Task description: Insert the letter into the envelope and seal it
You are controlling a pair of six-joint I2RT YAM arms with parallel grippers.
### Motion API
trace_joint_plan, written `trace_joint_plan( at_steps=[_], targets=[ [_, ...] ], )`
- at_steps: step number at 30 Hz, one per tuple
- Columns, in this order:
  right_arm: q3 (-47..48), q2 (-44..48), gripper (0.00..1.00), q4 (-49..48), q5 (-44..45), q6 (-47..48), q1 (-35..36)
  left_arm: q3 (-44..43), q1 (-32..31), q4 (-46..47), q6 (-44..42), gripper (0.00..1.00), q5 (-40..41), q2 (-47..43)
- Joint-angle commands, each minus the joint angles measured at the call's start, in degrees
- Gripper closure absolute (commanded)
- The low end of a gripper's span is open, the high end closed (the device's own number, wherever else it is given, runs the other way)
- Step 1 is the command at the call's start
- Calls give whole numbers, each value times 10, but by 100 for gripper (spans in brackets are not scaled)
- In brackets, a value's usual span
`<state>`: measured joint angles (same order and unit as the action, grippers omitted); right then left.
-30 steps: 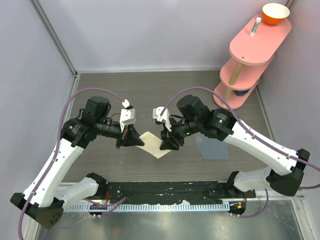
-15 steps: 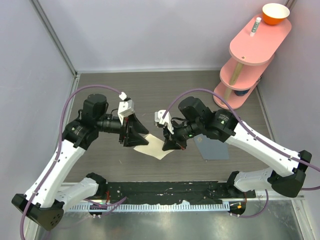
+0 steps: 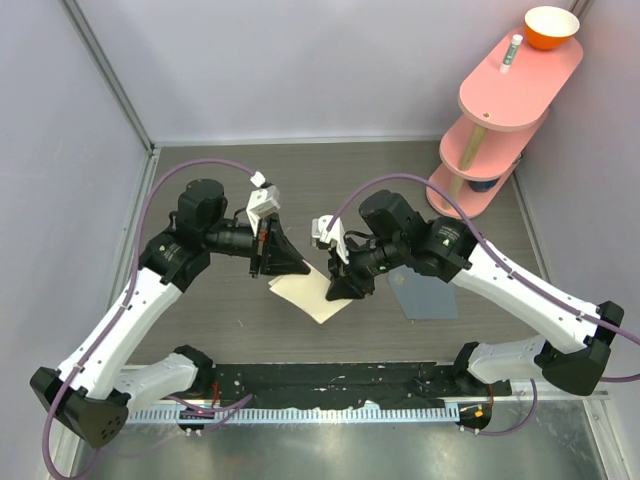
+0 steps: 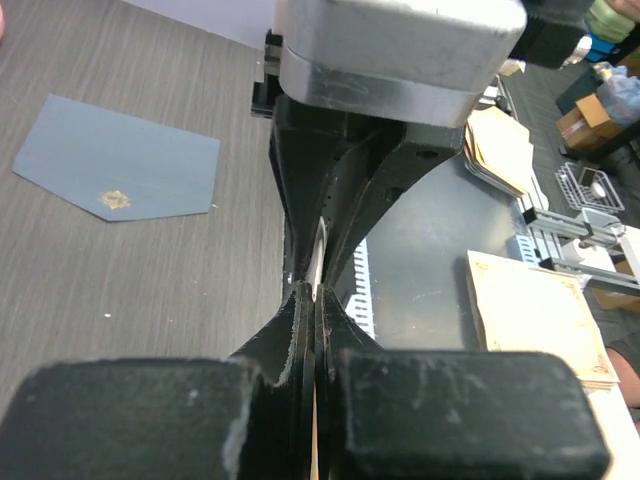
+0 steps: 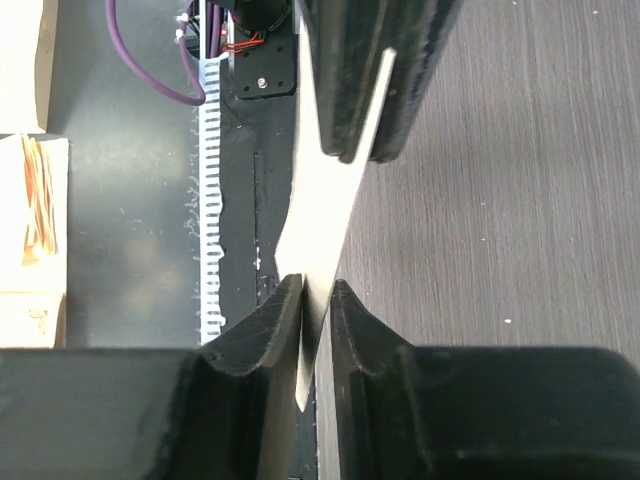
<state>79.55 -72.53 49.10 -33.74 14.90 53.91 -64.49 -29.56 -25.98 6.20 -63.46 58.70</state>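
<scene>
From above, the two arms meet over the middle of the grey wood table (image 3: 230, 170). The left gripper (image 3: 298, 267) and the right gripper (image 3: 338, 292) each grip an opposite edge of the tan letter (image 3: 312, 298), which slopes between them. The envelope (image 3: 430, 300) lies flat on the table to the right of the letter, apart from it, its upper part under the right arm. A pink tiered shelf (image 3: 505, 90) with an orange bowl (image 3: 551, 27) on top stands in the far right corner, and only this view takes in more than a sliver of it. The left wrist camera shows the left gripper's fingers (image 4: 290, 340) pressed together on the sheet, seen edge-on as a thin pale line, with the right gripper facing it almost tip to tip. Here the whole envelope is visible, flap pointing down, with a small gold spot (image 4: 115, 199) near its lower edge that the overhead view does not resolve. The right wrist camera shows the right gripper's fingers (image 5: 275, 310) pinching the bowed sheet, and the left gripper clamped on its far end.
</scene>
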Motion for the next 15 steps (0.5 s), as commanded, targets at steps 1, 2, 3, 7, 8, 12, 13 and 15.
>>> trace_joint_plan(
  at_steps=[1, 2, 3, 7, 8, 12, 13, 15],
  targets=[
    [5, 8, 73, -24, -4, -17, -9, -3, 4, 6, 24, 100, -39, 11],
    [3, 11, 78, -23, -2, -18, -10, -3, 6, 7, 23, 100, -37, 6],
    [0, 13, 81, -18, -2, -17, -12, -4, 6, 5, 22, 100, -33, 5],
    [-5, 16, 99, -3, -18, -26, -22, -21, 30, -42, 5, 100, -34, 14],
    [-6, 15, 99, -1, -20, -29, -28, -33, 35, -54, 0, 100, -34, 19],
    [-15, 17, 99, -1, -40, -36, -39, -45, 54, -76, -2, 100, -31, 38],
    [-14, 15, 99, -1, -44, -43, -42, -48, 57, -84, -1, 100, -20, 42],
    [-9, 12, 99, -6, -64, -50, -56, -56, 57, -112, -36, 62, -32, 52]
  ],
)
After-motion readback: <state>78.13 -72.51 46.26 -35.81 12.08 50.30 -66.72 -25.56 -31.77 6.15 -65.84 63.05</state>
